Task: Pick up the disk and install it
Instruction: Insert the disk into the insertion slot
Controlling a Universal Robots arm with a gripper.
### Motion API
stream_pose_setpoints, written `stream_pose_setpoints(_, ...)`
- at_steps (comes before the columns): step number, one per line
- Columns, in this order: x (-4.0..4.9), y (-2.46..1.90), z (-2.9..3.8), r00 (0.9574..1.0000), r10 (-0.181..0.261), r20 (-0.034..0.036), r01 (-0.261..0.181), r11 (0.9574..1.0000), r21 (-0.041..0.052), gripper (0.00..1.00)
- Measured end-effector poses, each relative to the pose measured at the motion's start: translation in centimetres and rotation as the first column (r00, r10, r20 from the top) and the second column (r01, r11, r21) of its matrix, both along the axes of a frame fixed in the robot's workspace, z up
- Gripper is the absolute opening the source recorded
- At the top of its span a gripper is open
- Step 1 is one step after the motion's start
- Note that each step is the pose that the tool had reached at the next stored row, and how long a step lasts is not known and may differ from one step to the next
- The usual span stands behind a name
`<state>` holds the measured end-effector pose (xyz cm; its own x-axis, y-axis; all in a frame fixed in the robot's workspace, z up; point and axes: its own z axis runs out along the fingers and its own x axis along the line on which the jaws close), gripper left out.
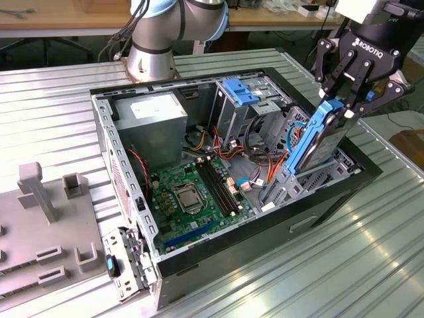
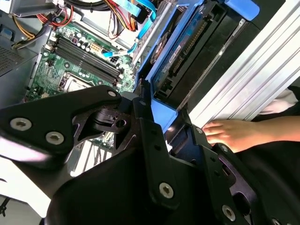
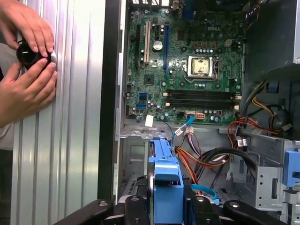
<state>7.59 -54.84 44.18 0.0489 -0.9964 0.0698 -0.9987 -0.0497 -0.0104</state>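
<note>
The disk (image 1: 323, 138), a flat drive framed by bright blue side rails, stands on edge and tilted at the exterior view's right side of the open computer case (image 1: 105, 126). My gripper (image 1: 346, 105) is shut on its upper end, black fingers pressing the blue rail from both sides. The disk's lower end sits down among the blue-grey bay parts (image 1: 285, 182) by the case wall. In the first wrist view the disk (image 3: 166, 180) runs out from the gripper (image 3: 167, 206) toward the motherboard. The second wrist view has the disk (image 2: 185, 54) beyond the gripper (image 2: 161, 117).
Inside the case lie the green motherboard (image 1: 192, 192), a grey power supply (image 1: 156, 114), a metal cage with a blue latch (image 1: 242, 93) and loose cables (image 1: 255, 156). A person's hands (image 3: 28, 70) hold a black round object (image 3: 27, 54) on the ribbed table beside the case. A grey fixture (image 1: 40, 218) stands at the exterior view's left.
</note>
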Motion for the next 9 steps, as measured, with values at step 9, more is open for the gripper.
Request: stream_pose_setpoints(9,0.0,0.0,-1.17,1.0,0.001,-0.0004,-0.001,1.0,0.0,0.37)
